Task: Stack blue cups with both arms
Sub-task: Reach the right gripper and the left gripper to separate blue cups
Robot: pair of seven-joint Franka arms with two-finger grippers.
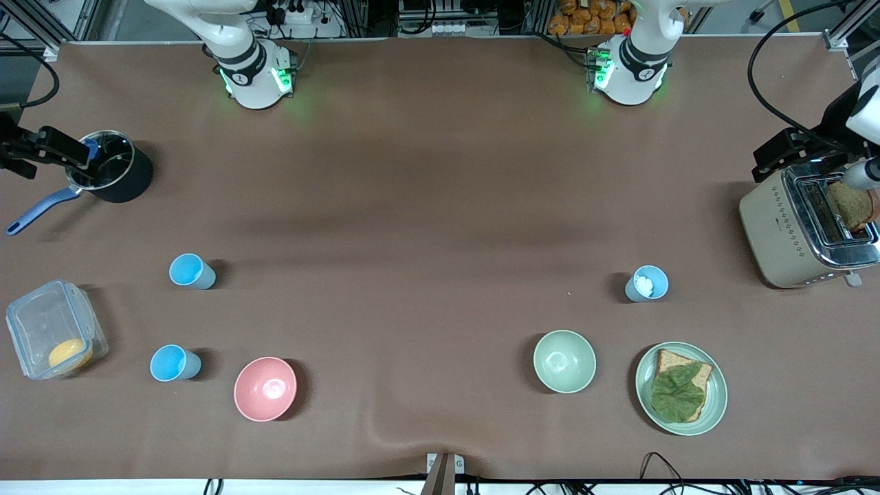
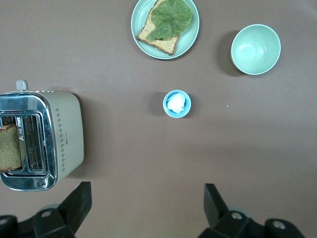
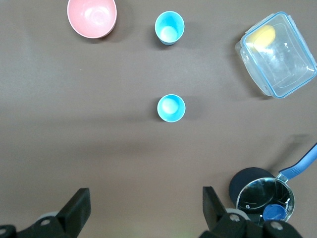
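Note:
Three light-blue cups stand upright and apart on the brown table. Two are toward the right arm's end: one (image 1: pixel 192 271) (image 3: pixel 171 108) and one nearer the front camera (image 1: pixel 175 363) (image 3: pixel 169 28), beside the pink bowl. The third cup (image 1: pixel 647 283) (image 2: pixel 177 103) is toward the left arm's end and has a small white thing inside. My right gripper (image 3: pixel 144 194) (image 1: pixel 41 148) is open and empty, high over the table near the pot. My left gripper (image 2: pixel 147 191) (image 1: pixel 790 152) is open and empty, high up by the toaster.
A pink bowl (image 1: pixel 265 388), a pale green bowl (image 1: pixel 564 361) and a green plate (image 1: pixel 715 385) with bread and a leaf lie near the front edge. A black pot (image 1: pixel 113 175), a clear lidded box (image 1: pixel 55 328) and a toaster (image 1: pixel 784 227) with bread stand at the table's ends.

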